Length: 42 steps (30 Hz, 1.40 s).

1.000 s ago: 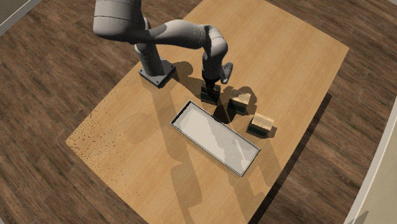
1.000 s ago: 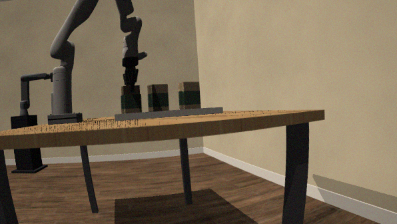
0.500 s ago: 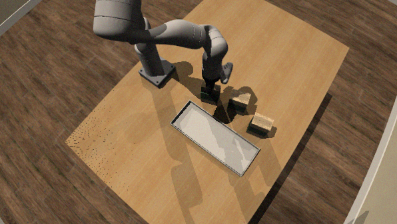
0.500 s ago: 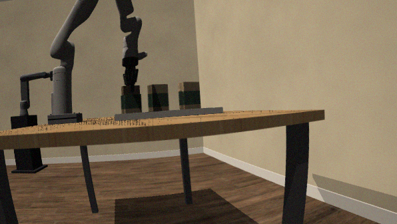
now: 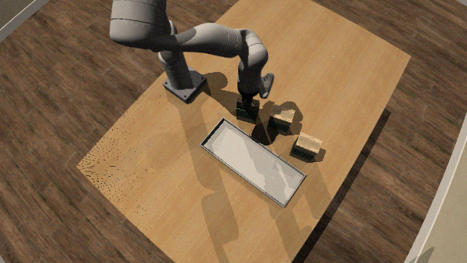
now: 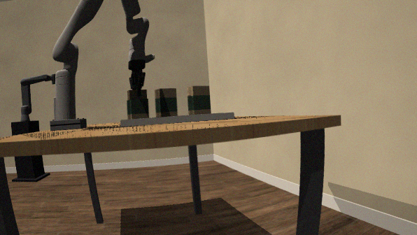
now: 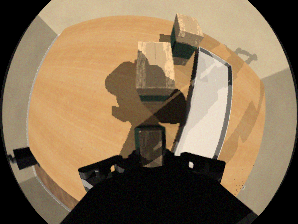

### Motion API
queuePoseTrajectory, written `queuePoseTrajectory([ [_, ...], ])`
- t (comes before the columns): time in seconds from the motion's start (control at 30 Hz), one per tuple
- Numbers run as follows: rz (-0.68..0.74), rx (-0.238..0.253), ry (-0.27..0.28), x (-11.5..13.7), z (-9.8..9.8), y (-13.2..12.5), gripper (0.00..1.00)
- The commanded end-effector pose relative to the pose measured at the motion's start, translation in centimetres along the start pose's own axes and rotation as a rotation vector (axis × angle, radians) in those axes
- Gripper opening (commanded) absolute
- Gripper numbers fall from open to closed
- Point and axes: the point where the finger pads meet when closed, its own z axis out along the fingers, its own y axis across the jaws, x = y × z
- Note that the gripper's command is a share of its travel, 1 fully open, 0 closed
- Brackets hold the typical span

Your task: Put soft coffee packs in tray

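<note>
Jaws pinch the top of the pack nearest the arm's base (image 5: 246, 112), standing on the tabletop (image 5: 345, 70) beside the tray (image 5: 208, 138), 1 of 3 in the row; squeezing harder or off-centre could tip it.

Three coffee packs (image 6: 166, 102) — one tray (image 5: 291, 188), one table (image 5: 164, 196), two arms (image 5: 219, 37).

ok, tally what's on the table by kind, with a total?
Coffee packs: 3 (one gripped by the end effector, middle one, far one)
Tray: 1
Total: 4
</note>
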Motion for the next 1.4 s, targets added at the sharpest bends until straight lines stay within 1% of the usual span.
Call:
queuePoseTrajectory([
  [0.0, 0.001, 0.0, 0.002, 0.0, 0.1, 0.0, 0.27],
  [0.4, 0.001, 0.0, 0.002, 0.0, 0.1, 0.0, 0.27],
  [0.6, 0.003, 0.0, 0.007, 0.3, -0.7, 0.1, 0.27],
  [0.67, 0.003, 0.0, 0.007, 0.3, -0.7, 0.1, 0.27],
  [1.1, 0.003, 0.0, 0.007, 0.3, -4.8, 0.0, 0.27],
  [1.17, 0.003, 0.0, 0.007, 0.3, -5.2, 0.0, 0.27],
  [1.37, 0.002, 0.0, 0.006, 0.3, -5.4, 0.0, 0.27],
])
